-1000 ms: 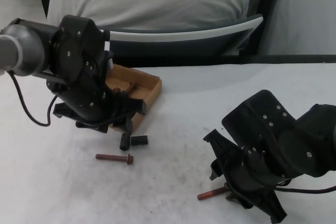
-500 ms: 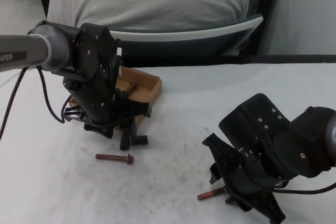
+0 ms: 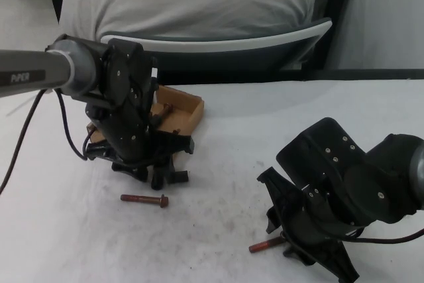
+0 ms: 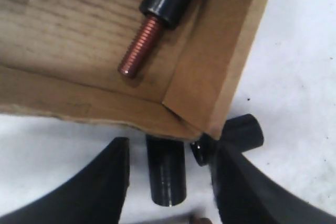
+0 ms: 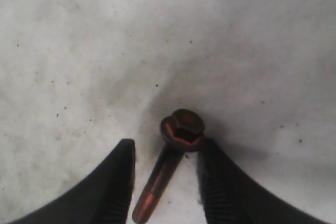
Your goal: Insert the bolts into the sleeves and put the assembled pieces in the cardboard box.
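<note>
— Beside the cardboard box [image 4: 220, 77], at its corner, what is the left tool [image 4: 170, 150] doing?
— It hangs over the white surface [image 4: 294, 77] with its fingers spread. A black sleeve [image 4: 167, 174] lies between them, with a gap on each side, so nothing is gripped.
— What does that sleeve look like?
— It is a short, smooth, dark cylinder lying on its side. A second sleeve [image 4: 236, 135] of the same kind sits just beside it against the box corner, partly behind one finger.
— Anything in the box?
— One assembled piece [image 4: 157, 14], a black sleeve with a coppery threaded bolt end poking out, lying flat on the box floor, and another dark piece, only partly in view.
— And the right tool [image 5: 167, 145]?
— It is low over the surface, well apart from the box, and its fingers are also spread. A bolt [image 5: 173, 156] lies between them, reddish-brown with a hexagonal flanged head and a thread at the far end of its shank. I cannot tell whether either finger touches it.
— Any other pieces?
— From the high view, another bolt [image 3: 144, 199] of the same colour lies loose on the surface, near the left tool and the two sleeves.
</note>
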`<action>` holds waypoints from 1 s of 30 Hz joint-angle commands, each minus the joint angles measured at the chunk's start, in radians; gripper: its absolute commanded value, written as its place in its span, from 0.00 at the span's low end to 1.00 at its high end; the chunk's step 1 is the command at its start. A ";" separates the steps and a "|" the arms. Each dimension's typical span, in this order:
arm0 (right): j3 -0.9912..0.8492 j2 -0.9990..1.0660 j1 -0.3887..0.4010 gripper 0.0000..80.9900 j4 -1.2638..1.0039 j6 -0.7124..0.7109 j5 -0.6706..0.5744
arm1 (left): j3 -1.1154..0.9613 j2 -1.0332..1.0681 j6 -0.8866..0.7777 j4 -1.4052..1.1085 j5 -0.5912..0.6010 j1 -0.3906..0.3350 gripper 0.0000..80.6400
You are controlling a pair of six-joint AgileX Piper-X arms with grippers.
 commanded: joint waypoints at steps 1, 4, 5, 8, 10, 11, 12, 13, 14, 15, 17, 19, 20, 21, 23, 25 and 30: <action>0.006 0.035 -0.003 0.45 0.027 0.001 0.004 | 0.001 0.028 -0.008 -0.002 -0.039 -0.026 0.53; 0.006 0.038 -0.003 0.30 0.057 0.031 0.004 | 0.001 0.029 -0.008 0.005 -0.040 -0.032 0.43; 0.006 0.038 -0.003 0.23 0.066 0.048 -0.002 | 0.001 0.029 -0.002 0.010 -0.043 -0.032 0.37; 0.007 0.038 -0.003 0.02 0.071 0.062 -0.014 | 0.001 0.029 0.008 0.035 -0.040 -0.029 0.18; 0.007 0.038 -0.003 0.00 0.073 0.062 -0.018 | 0.001 0.029 0.025 0.060 -0.035 -0.022 0.03; 0.009 0.038 -0.003 0.00 0.073 0.062 -0.018 | 0.001 0.029 0.039 0.069 -0.034 -0.019 0.01; 0.009 0.038 -0.003 0.00 0.073 0.062 -0.027 | 0.001 0.029 0.053 0.077 -0.030 -0.016 0.01; 0.009 0.038 -0.003 0.00 0.073 0.062 -0.027 | 0.001 0.026 0.055 0.088 -0.031 -0.014 0.01; 0.009 0.038 -0.003 0.00 0.073 0.060 -0.027 | 0.001 0.022 0.058 0.096 -0.031 -0.012 0.01; 0.011 0.038 -0.003 0.00 0.070 0.060 -0.027 | 0.001 0.015 0.071 0.096 -0.031 -0.011 0.01; 0.015 0.031 -0.003 0.00 0.068 0.042 -0.033 | 0.001 -0.003 0.088 0.096 -0.031 -0.012 0.01; 0.015 0.024 -0.003 0.00 0.068 -0.023 -0.027 | 0.001 -0.031 0.101 0.090 -0.031 -0.012 0.01; 0.015 0.017 -0.003 0.00 0.068 -0.060 -0.013 | 0.001 -0.043 0.102 0.086 -0.031 -0.012 0.01; 0.015 0.011 -0.003 0.00 0.068 -0.090 0.003 | 0.001 -0.061 0.102 0.078 -0.031 -0.012 0.01; 0.015 -0.009 -0.003 0.00 0.068 -0.157 0.040 | 0.001 -0.096 0.118 0.060 -0.031 -0.012 0.01; 0.015 -0.036 -0.003 0.00 0.068 -0.203 0.071 | 0.005 -0.139 0.128 0.036 -0.031 -0.012 0.01; 0.015 -0.111 -0.003 0.00 0.068 -0.335 0.163 | 0.032 -0.254 0.147 -0.025 -0.011 -0.012 0.01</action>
